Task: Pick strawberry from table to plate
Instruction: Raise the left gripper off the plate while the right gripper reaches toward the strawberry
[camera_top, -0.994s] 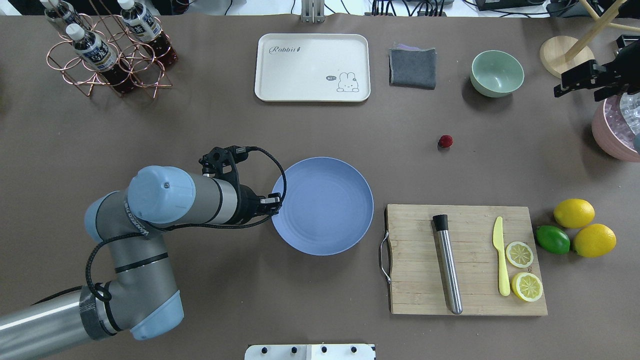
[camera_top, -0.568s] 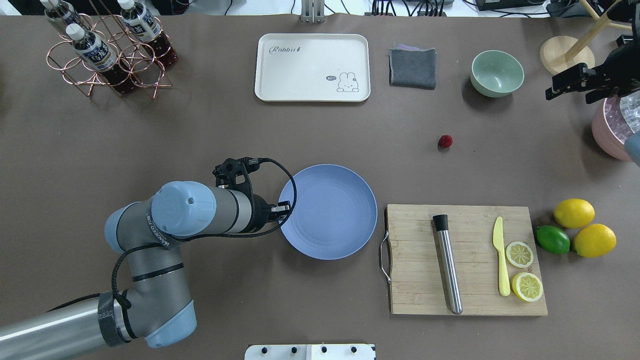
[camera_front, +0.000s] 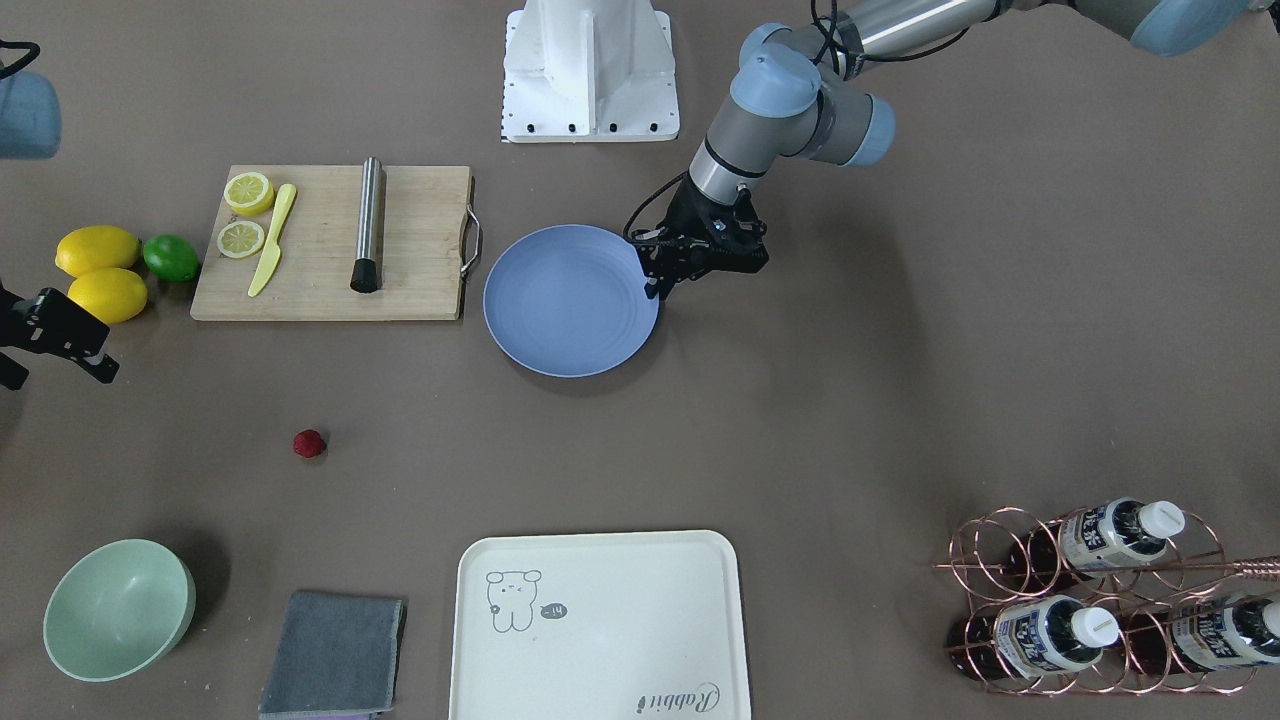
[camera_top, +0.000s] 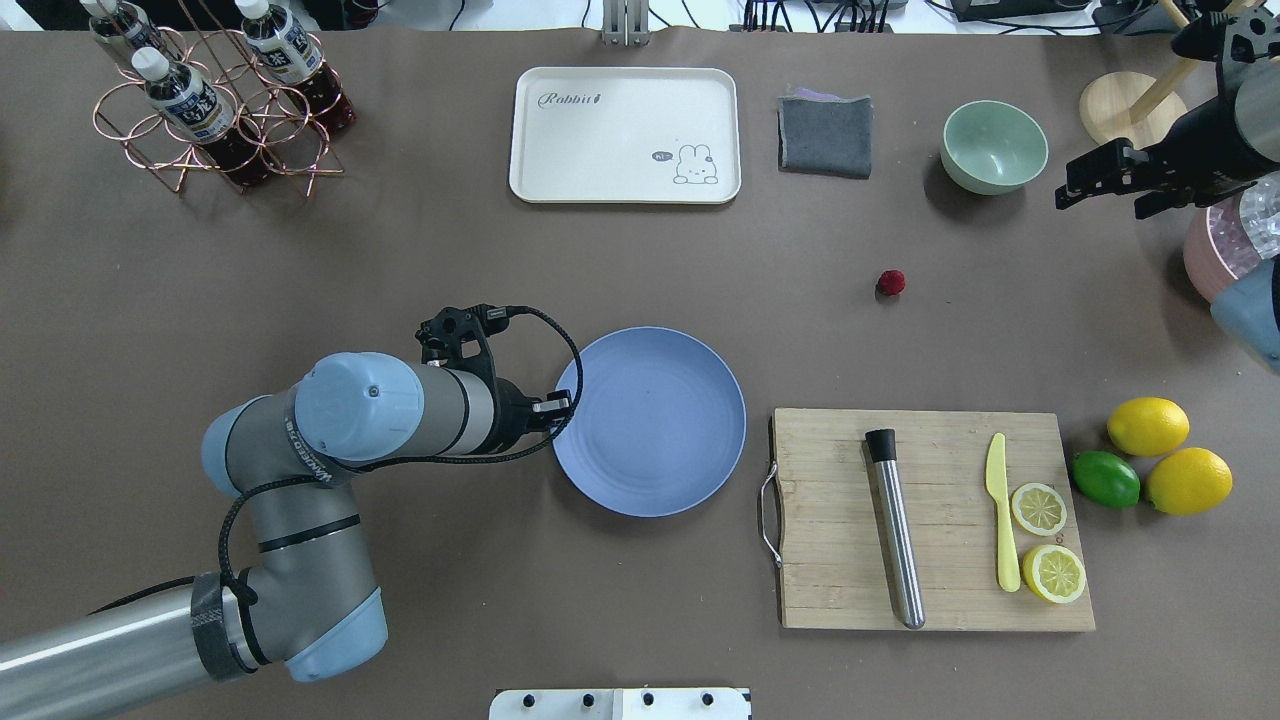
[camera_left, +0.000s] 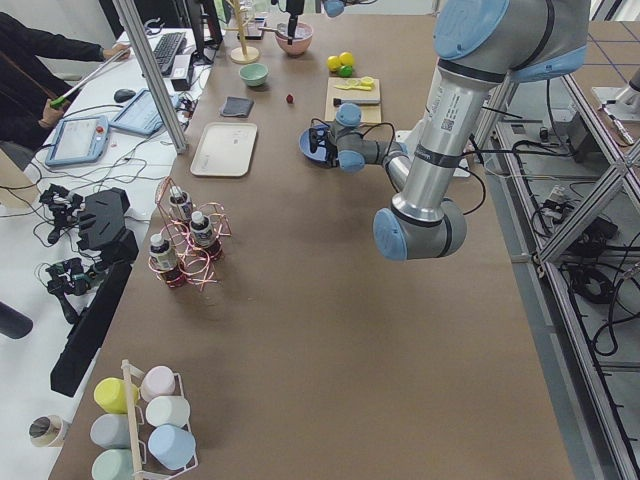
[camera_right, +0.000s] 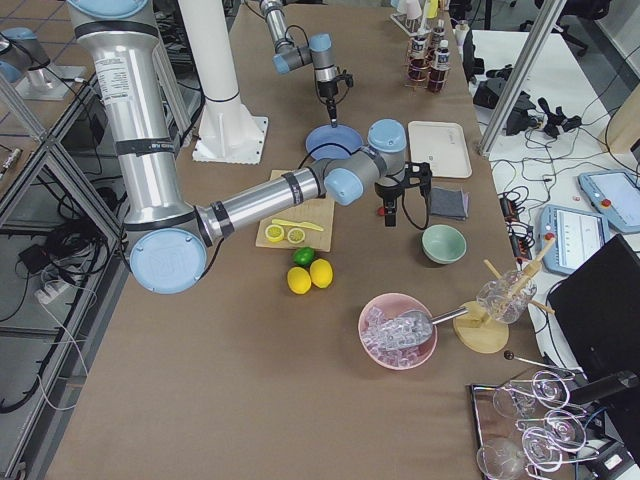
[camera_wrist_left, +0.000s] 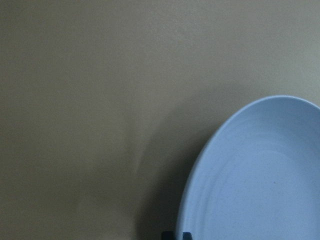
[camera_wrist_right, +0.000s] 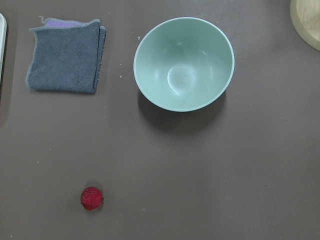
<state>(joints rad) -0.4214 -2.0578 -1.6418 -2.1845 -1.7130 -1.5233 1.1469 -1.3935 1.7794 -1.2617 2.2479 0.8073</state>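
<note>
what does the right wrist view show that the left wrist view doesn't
Only the right wrist view: the strawberry lying alone on the table, with the mint-green bowl and the folded grey cloth higher in the picture. Only the left wrist view: the plate, its curved rim filling the lower right. Both: the same bare brown table surface.

Worktop (camera_top: 400, 250): bottle rack (camera_top: 215, 110) in far-left corner. Cream tray (camera_top: 625, 135), grey cloth (camera_top: 825, 135) and mint bowl (camera_top: 994, 146) along far edge. Pink ice bowl (camera_top: 1212, 262) at right edge. Cutting board (camera_top: 830, 520) front-right carries steel rod (camera_top: 897, 545), yellow knife (camera_top: 1002, 510), lemon slices (camera_top: 1039, 508). Lemons (camera_top: 1148, 426) and lime (camera_top: 1105, 479) just beside it.
</note>
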